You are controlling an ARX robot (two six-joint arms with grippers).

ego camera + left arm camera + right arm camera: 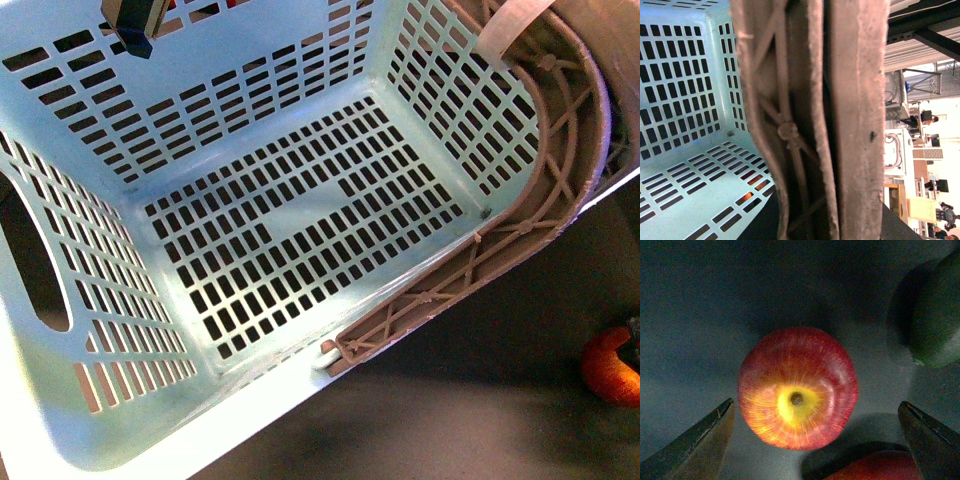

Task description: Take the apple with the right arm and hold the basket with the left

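Aqua slotted plastic basket is held by its mauve lattice handle in the left hand. Right hand is spread astride the round red-yellow apple, grasp pending.

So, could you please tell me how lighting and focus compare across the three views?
Front view: bright, uneven light, with the basket sharp but its near rim blown out white. Left wrist view: the handle sits so close that it looks soft, and the room beyond it is washed out. Right wrist view: dim, with dark corners; only the apple is well lit and in focus.
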